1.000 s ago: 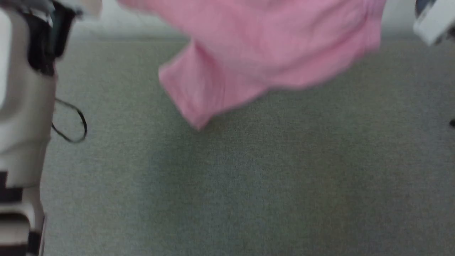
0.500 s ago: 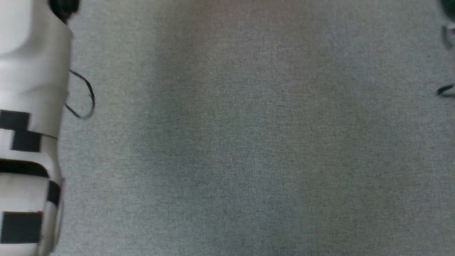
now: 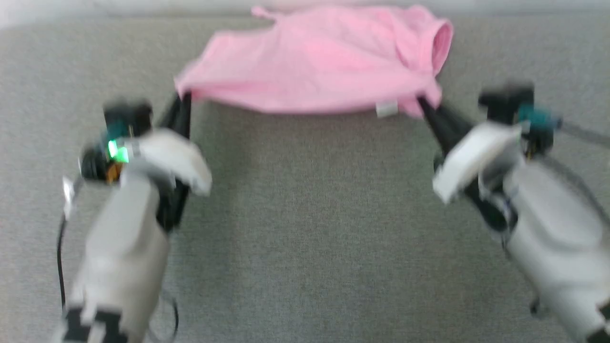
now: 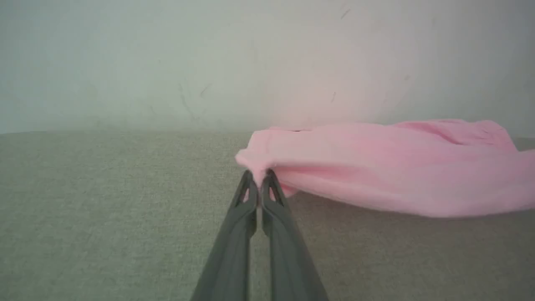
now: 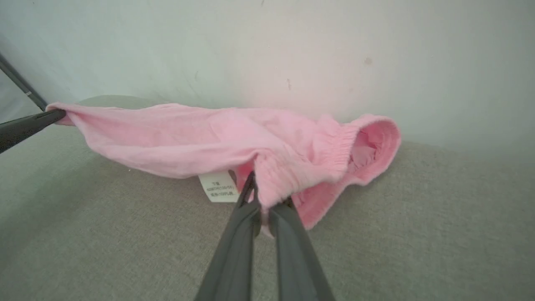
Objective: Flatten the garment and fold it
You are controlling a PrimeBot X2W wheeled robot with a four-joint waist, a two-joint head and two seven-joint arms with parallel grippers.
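The light pink garment (image 3: 314, 62) is stretched between my two grippers near the far edge of the grey table. My left gripper (image 3: 183, 97) is shut on its left corner; in the left wrist view the dark fingers (image 4: 246, 196) pinch the garment (image 4: 376, 167) at their tips (image 4: 258, 177). My right gripper (image 3: 421, 102) is shut on the right corner, beside a small white label (image 3: 386, 108). The right wrist view shows that grip (image 5: 263, 196) on the bunched garment (image 5: 209, 133), the label (image 5: 218, 187) hanging below and a ribbed cuff opening (image 5: 368, 146) to the right.
The grey fabric tabletop (image 3: 310, 228) stretches out in front of the garment. A pale wall (image 5: 292, 50) rises just behind the table's far edge. A black cable (image 3: 59, 257) hangs beside my left forearm.
The head view has shifted a lot between frames. The garment was hanging high and blurred a second ago; now it is low near the table's far edge, with both grippers in view.
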